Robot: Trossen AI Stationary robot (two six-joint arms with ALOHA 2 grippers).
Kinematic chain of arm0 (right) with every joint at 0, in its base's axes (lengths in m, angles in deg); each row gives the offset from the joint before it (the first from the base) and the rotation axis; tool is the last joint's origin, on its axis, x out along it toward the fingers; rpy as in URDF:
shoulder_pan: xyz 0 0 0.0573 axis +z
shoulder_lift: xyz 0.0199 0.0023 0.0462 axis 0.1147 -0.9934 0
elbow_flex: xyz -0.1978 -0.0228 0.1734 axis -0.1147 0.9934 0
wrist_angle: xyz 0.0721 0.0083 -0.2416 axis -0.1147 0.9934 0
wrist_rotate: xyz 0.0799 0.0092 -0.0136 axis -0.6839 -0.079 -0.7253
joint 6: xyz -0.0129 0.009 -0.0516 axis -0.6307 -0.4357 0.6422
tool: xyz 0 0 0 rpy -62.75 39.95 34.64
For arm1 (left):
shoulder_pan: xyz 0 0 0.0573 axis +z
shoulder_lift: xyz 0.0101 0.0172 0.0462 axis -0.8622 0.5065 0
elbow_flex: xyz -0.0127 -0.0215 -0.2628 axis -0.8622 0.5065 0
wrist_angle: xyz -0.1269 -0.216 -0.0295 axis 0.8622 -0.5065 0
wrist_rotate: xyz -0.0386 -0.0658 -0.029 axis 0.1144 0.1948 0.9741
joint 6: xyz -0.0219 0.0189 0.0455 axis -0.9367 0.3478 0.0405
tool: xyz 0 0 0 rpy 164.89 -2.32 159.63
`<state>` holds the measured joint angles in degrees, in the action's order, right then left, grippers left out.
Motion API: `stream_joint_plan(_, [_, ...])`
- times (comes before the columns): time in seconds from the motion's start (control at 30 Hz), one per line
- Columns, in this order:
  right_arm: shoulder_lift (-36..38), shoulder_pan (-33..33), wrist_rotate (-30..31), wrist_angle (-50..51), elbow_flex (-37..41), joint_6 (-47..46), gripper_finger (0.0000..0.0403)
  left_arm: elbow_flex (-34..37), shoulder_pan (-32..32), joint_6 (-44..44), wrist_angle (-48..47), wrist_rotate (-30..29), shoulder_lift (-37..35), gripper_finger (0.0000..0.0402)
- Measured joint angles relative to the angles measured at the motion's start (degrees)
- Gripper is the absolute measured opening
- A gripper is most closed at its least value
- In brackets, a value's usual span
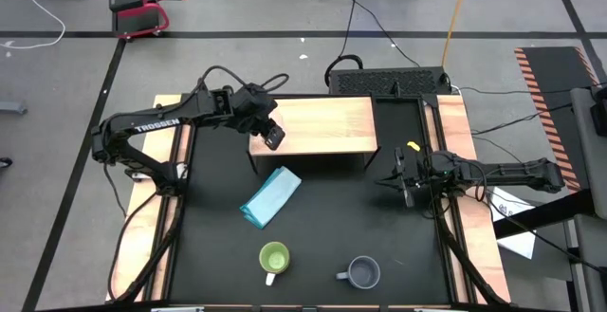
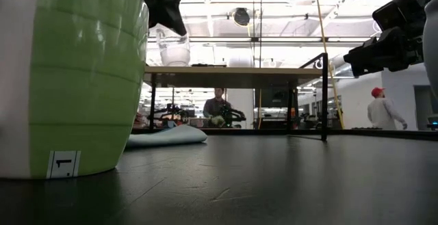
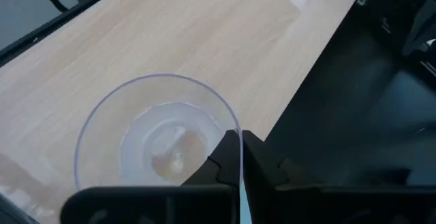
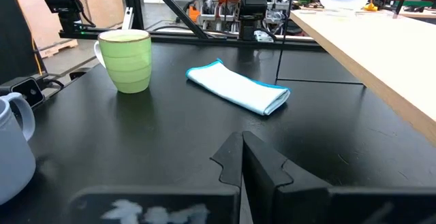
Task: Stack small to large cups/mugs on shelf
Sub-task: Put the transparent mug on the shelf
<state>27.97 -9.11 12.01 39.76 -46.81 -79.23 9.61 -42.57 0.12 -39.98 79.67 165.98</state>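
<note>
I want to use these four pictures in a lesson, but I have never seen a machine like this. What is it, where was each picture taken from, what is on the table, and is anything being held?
It is a robot with two dark arms at a black table, each ending in a two-finger gripper. One picture looks straight down, one looks level across the tabletop, and two come from cameras on the wrists.

At the back stands a light-wood shelf. On the table lie a folded light blue cloth, a lime-green mug and a grey-blue mug.

The left gripper is over the shelf, its fingers shut on the rim of a small clear glass cup. The right gripper waits at the table's right side, shut and empty.
</note>
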Motion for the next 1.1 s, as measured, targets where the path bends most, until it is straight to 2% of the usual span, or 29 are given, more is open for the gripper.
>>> stream_joint_plan(0.23, [0.0, 0.0, 0.0, 0.7, 0.0, 0.4, 0.0000, -0.5, -1.1, -2.5, -0.3, -3.4, 0.0, 0.0003])
stream_joint_plan(0.63, [-0.1, 0.0, 0.1, 1.2, 0.0, 0.8, 0.0000, -0.6, -5.3, -0.7, 0.2, -8.2, 2.8, 0.0005])
stream_joint_plan(0.97, [-0.6, 0.0, 0.1, 1.4, 0.0, 0.2, 0.0000, -0.7, -5.3, 0.4, 2.4, -8.3, 4.0, 0.0008])
stream_joint_plan(1.1, [-0.6, 0.0, 0.1, 1.4, 0.0, 0.2, 0.0000, -0.6, -5.3, 0.7, 2.5, -7.7, 4.1, 0.0031])
